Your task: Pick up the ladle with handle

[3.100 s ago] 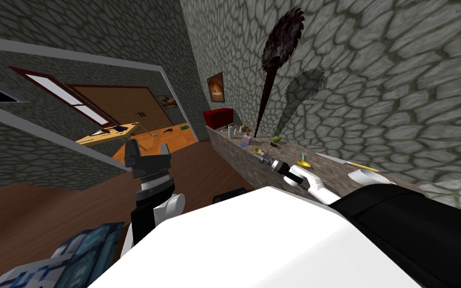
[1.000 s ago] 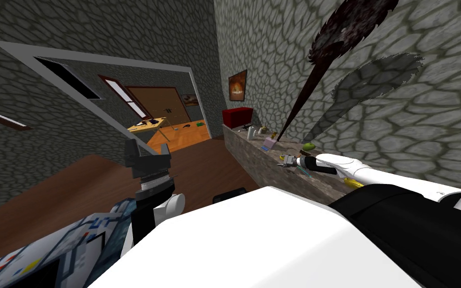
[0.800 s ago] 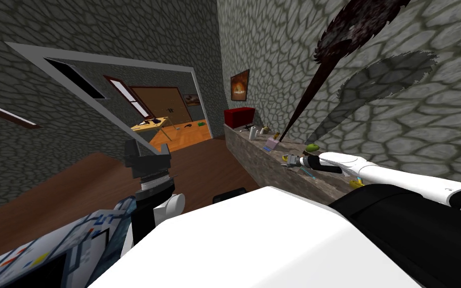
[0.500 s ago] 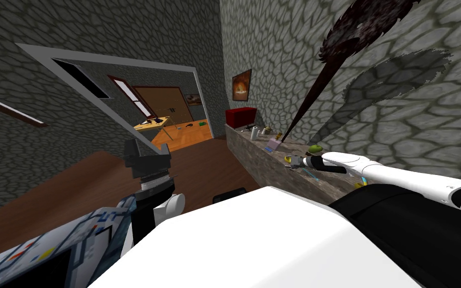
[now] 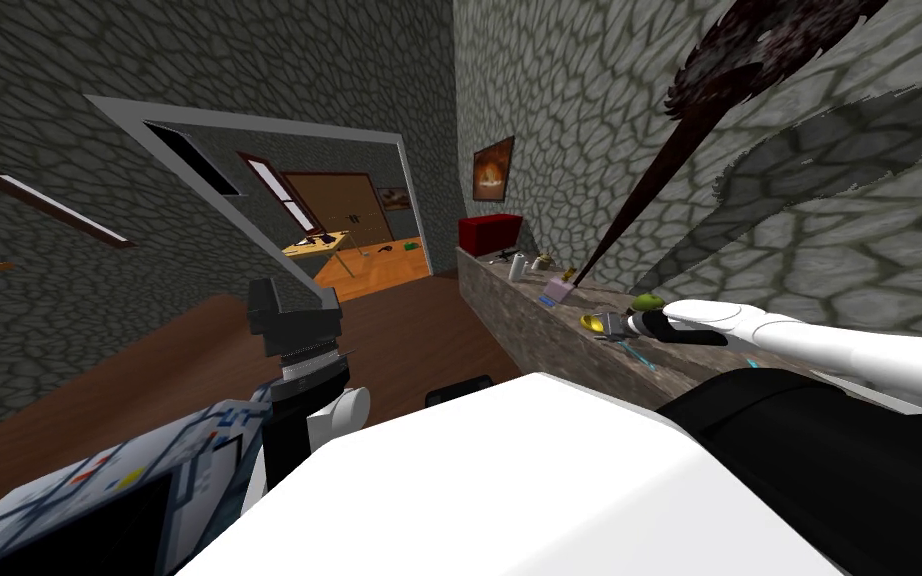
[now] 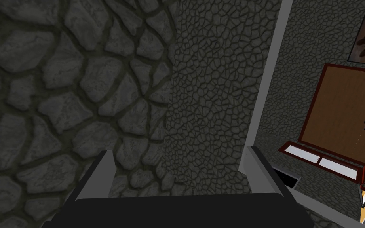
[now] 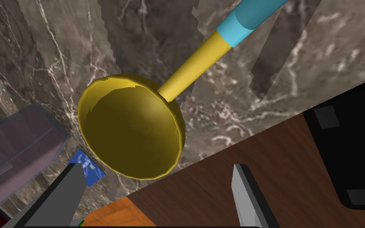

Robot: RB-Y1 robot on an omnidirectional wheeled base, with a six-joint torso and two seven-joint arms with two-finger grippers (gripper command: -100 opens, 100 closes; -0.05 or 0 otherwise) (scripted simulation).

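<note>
**Jaws spread wide, ladle [image 7: 130,126] bowl just ahead of them**

Both fingers of the right gripper [image 7: 156,166] stand well apart and pinch nothing. The ladle lies on a brown-grey marbled counter [image 7: 59,47], close to its front edge. Its yellow bowl sits just ahead of the open fingers, in the gap between them, with its hollow turned toward the wrist camera. The bowl is nearer to the finger beside a small blue card [image 7: 88,168] than to the other finger, and neither finger touches it. From the bowl's far rim a yellow stem runs away from the gripper at a slant, toward the other finger's side, and passes into a light blue grip.

A translucent lilac box [image 7: 15,146] stands on the counter just beside the bowl, on the blue card's side. Brown wooden floor [image 7: 201,178] shows under the counter's edge, below the other finger.

From the head camera, the right gripper [image 5: 611,325] reaches out over the counter [image 5: 519,300] with the ladle [image 5: 592,322] at its tip. The lilac box [image 5: 556,291] is just beyond, and a green round thing [image 5: 648,301] sits beside the wrist.

Over the floor, away from the counter, the left gripper [image 5: 296,300] is raised. Its fingers [image 6: 102,170] are likewise spread and hold nothing.
</note>
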